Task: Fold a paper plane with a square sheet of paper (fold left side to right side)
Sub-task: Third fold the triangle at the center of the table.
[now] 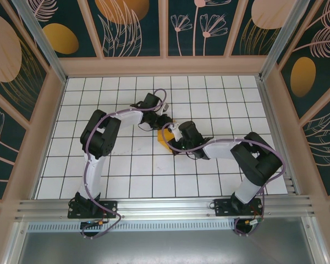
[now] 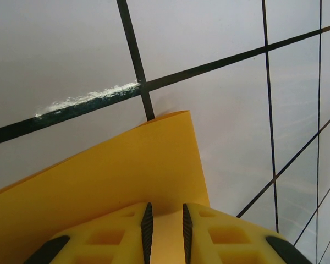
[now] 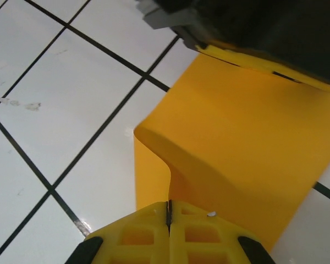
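Note:
The orange square sheet of paper (image 1: 164,144) lies on the tiled floor between my two arms, with one side lifted and curling over. My right gripper (image 3: 169,212) is shut on the raised edge of the sheet (image 3: 247,143), which bends up from the floor into its jaws. My left gripper (image 2: 165,220) hovers low over the sheet (image 2: 126,170), its jaws a narrow gap apart with orange paper showing through the gap. In the top view the left gripper (image 1: 166,124) and right gripper (image 1: 171,138) meet close together over the paper. The left gripper's yellow finger (image 3: 253,61) touches the sheet's far side.
The white tiled floor (image 1: 126,165) with black grid lines stretches all round. Wooden-framed patterned walls (image 1: 165,33) enclose it on three sides. A metal rail (image 1: 165,209) carries both arm bases at the near edge.

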